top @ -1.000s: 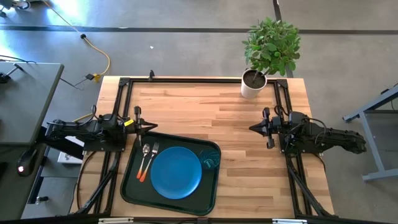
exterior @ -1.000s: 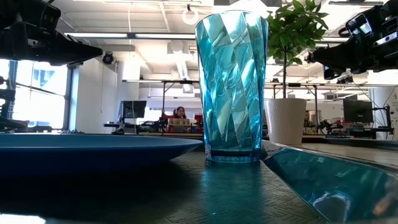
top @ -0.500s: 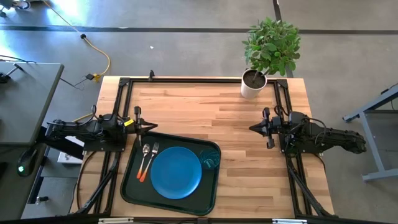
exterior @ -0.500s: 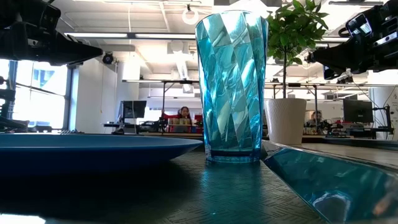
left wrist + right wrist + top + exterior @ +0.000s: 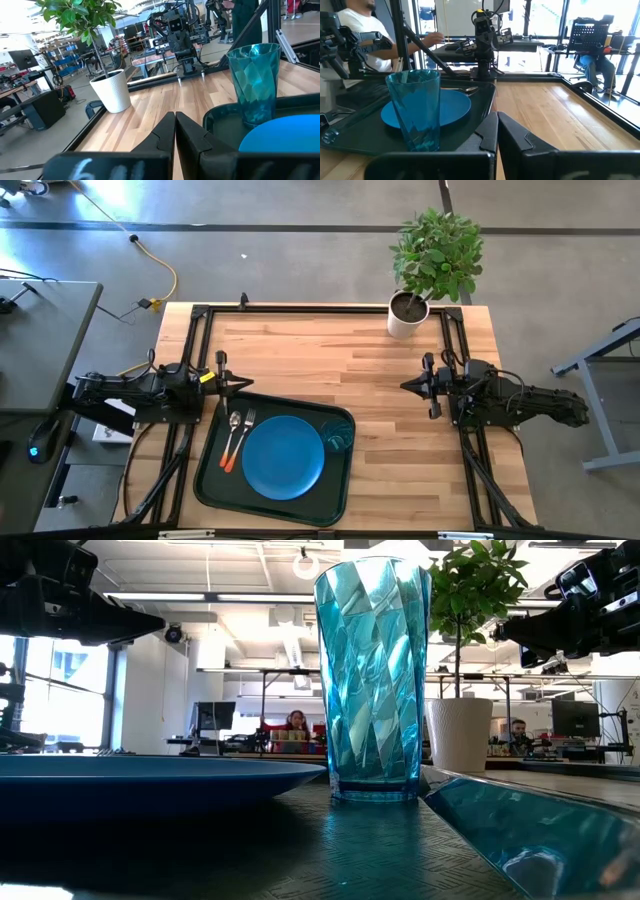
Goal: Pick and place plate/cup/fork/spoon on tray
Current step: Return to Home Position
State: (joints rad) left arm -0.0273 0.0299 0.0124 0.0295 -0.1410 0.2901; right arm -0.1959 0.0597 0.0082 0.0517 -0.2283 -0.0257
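The dark tray (image 5: 207,480) lies at the table's near left. On it lie the blue plate (image 5: 283,457), the spoon (image 5: 232,438) and the fork (image 5: 243,435) side by side left of the plate, and the teal cup (image 5: 339,441) standing upright at the tray's right rim. The cup also shows in the low view (image 5: 372,680), the left wrist view (image 5: 254,82) and the right wrist view (image 5: 416,110). My left gripper (image 5: 243,384) is shut and empty, just off the tray's far left corner. My right gripper (image 5: 408,386) is shut and empty over the table's right part.
A white pot with a green plant (image 5: 408,314) stands at the table's far right corner. A black frame (image 5: 200,315) runs along the table's edges. Bare wood (image 5: 330,360) lies between the two grippers. A person (image 5: 360,35) sits beyond the table in the right wrist view.
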